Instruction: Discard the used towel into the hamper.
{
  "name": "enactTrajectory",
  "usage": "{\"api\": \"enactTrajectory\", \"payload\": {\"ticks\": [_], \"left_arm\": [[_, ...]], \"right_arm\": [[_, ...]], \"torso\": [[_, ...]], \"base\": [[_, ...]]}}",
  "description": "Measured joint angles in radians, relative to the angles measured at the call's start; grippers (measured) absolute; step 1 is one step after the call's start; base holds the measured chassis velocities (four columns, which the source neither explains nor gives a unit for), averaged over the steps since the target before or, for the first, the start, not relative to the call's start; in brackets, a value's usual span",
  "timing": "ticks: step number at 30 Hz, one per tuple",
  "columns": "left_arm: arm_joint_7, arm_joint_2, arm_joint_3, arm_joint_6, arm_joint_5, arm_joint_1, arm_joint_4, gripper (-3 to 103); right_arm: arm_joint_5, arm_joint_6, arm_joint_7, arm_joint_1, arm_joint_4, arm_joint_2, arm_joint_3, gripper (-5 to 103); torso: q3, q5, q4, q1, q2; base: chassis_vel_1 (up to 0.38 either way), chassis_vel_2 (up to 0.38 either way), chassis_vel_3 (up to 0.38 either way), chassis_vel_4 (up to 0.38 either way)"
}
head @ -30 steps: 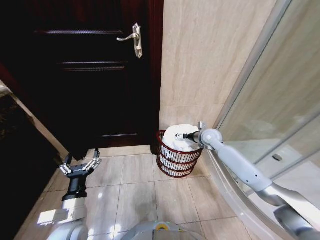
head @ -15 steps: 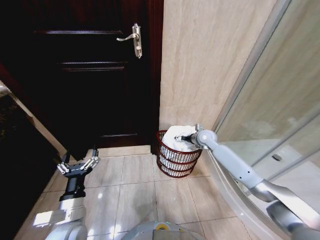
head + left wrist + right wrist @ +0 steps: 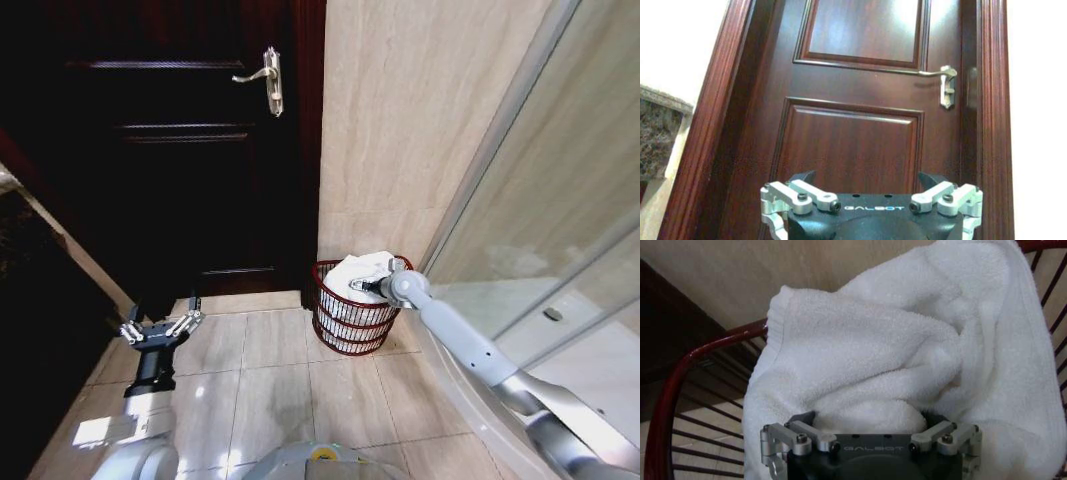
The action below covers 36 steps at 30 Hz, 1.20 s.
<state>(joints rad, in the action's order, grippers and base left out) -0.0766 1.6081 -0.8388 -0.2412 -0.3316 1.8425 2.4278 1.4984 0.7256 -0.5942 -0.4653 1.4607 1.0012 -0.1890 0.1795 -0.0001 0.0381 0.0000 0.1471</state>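
The white towel [image 3: 362, 270] lies bunched in the hamper [image 3: 345, 328], a small dark red wire basket on the floor against the beige wall. My right gripper [image 3: 357, 286] reaches over the hamper's rim and presses into the towel. In the right wrist view its jaws stand wide apart, with a fold of the towel [image 3: 893, 355] bulging between them inside the red rim [image 3: 677, 380]. My left gripper [image 3: 158, 327] hovers open and empty above the floor tiles at the lower left, facing the door.
A dark wooden door [image 3: 180, 150] with a metal handle [image 3: 268, 78] stands left of the hamper. A curved glass shower wall [image 3: 540, 260] and its sill run along the right. Beige floor tiles [image 3: 270, 390] lie open in front.
The right gripper has moved a little left and down into the hamper. The towel has slumped and spread toward the rim. The left gripper shifted slightly.
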Motion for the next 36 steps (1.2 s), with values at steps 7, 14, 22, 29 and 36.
{"api": "enactTrajectory", "payload": {"ticks": [7,14,22,29,36], "left_arm": [[0.000,0.000,-0.001,0.009,-0.006,-0.002,0.012,100],[0.001,0.000,-0.001,0.009,-0.011,0.002,0.017,100],[0.001,0.000,0.011,0.011,-0.012,0.001,0.027,100],[-0.003,0.000,0.018,0.001,-0.019,0.007,0.018,100],[-0.026,-0.002,0.017,-0.025,-0.040,0.025,-0.004,100]], "right_arm": [[-0.022,-0.009,-0.004,-0.006,-0.009,0.018,0.006,100],[-0.107,-0.090,0.034,-0.035,0.098,-0.015,0.056,100],[-0.259,-0.199,0.086,-0.134,0.338,-0.110,0.184,100],[-0.544,-0.389,0.117,-0.345,0.541,-0.188,0.283,100],[-0.826,-0.479,0.209,-0.719,0.720,-0.130,0.560,100]], "torso": [[0.000,0.0000,0.0002,0.000,0.000],[0.000,0.0006,0.0004,0.000,0.000],[0.000,0.0002,0.0004,0.000,0.000],[0.000,-0.0001,0.0002,0.000,0.000],[0.000,0.0003,0.0003,0.000,0.000]], "base": [[0.000,0.000,0.000,0.000],[0.000,0.000,0.000,0.000],[0.000,0.000,0.000,0.000],[0.000,0.000,0.000,0.000],[0.000,0.000,0.000,0.000]]}}
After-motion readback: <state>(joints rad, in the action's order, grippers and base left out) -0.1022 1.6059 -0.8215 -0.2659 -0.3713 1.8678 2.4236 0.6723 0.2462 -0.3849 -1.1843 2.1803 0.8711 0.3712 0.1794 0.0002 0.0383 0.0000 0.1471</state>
